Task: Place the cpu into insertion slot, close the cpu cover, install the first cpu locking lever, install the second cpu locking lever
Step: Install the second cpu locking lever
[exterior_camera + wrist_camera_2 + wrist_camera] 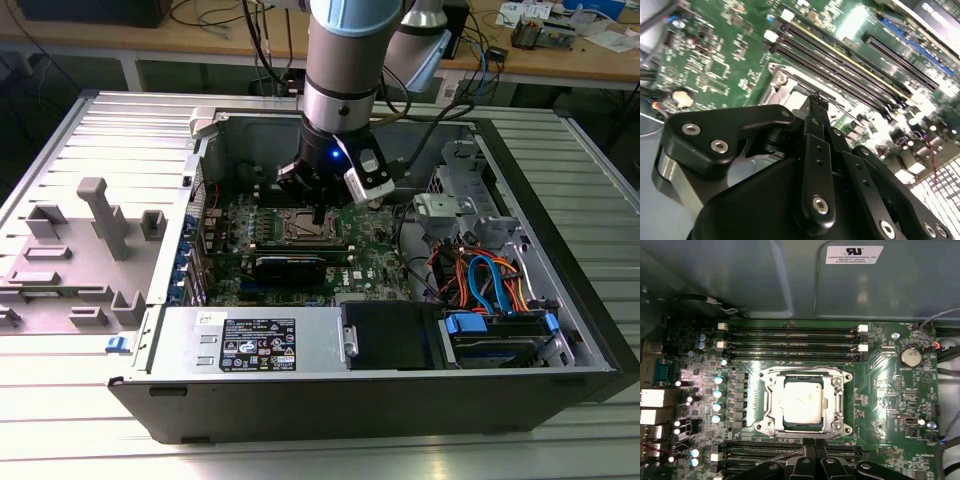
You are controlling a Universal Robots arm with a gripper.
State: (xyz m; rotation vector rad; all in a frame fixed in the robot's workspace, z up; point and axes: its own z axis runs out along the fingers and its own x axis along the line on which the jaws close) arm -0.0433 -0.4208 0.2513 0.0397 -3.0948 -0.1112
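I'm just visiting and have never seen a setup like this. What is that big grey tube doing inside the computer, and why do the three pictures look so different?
The grey tube is a robot arm. At its end sits a gripper, its hand, with two black fingers. One picture is the exterior view, taken from a camera off the arm: it shows an opened computer case lying on a ridged metal table. The other two come from cameras riding near the arm's wrist, looking down at the green motherboard. In the first wrist view the cpu, a small silver square chip, already lies in the insertion slot, with the cpu cover closed around it. The gripper hangs at the socket's edge, fingers close together, holding nothing I can make out.
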